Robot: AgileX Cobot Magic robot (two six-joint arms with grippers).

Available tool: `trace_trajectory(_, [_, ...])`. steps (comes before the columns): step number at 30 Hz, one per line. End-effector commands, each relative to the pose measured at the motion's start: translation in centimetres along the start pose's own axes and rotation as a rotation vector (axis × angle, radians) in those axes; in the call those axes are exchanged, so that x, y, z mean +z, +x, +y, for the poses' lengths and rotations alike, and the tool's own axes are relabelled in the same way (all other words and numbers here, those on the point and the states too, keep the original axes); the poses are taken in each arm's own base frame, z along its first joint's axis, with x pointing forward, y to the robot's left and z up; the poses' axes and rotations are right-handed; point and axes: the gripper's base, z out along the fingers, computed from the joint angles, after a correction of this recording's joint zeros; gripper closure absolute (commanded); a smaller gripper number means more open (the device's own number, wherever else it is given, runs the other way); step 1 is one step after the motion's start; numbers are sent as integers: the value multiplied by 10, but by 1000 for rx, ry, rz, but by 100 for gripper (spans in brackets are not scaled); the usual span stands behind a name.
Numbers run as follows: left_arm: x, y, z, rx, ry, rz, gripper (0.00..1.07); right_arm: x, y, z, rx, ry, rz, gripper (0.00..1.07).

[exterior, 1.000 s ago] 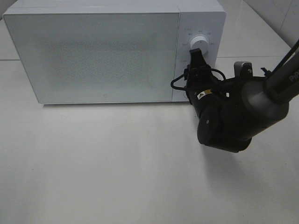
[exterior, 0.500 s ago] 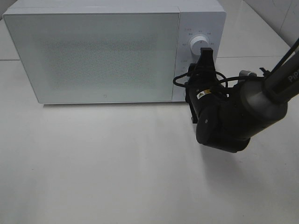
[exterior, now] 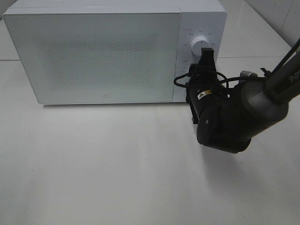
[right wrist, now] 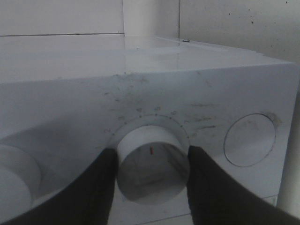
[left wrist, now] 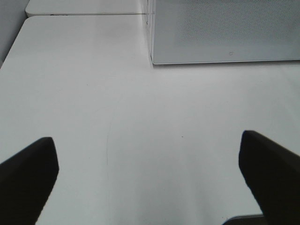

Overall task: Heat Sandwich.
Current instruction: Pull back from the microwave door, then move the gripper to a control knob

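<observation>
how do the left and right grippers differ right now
The left gripper is open over the table, holding nothing; the right gripper is closed on the lower dial of the microwave. The left is back from the microwave; the right is at its control panel. Both have black fingers.

I work over a white tabletop [exterior: 117, 164], smooth and faintly glossy. A thin seam [exterior: 255, 57] crosses it on the far side, where a second white slab [exterior: 253, 33] joins on. At the far right stands a wall [exterior: 288, 14] of pale tiles with grey grout lines. Off the table's rounded far-left corner I see a grey surface [left wrist: 8, 28]. The light is soft and even, leaving one dim shadow [exterior: 225, 176] at the near right.
</observation>
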Motion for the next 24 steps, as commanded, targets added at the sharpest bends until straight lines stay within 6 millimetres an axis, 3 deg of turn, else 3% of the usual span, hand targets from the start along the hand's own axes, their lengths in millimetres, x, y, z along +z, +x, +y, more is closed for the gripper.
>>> trace_trajectory(1, [-3,2,-1,-1,3,-34,2,3,-3,17,18,-125,-35,97])
trace_trajectory(5, [-3,2,-1,-1,3,-34,2,3,-3,17,17,-127,-33,93])
trace_trajectory(15, [-3,2,-1,-1,3,-34,2,2,-5,18,23,-143,-62,68])
trace_trajectory(19, [-3,2,-1,-1,3,-34,2,2,-6,19,4,-147,-65,40])
trace_trajectory(24, [-3,2,-1,-1,3,-34,2,2,-4,19,-11,-153,-47,27])
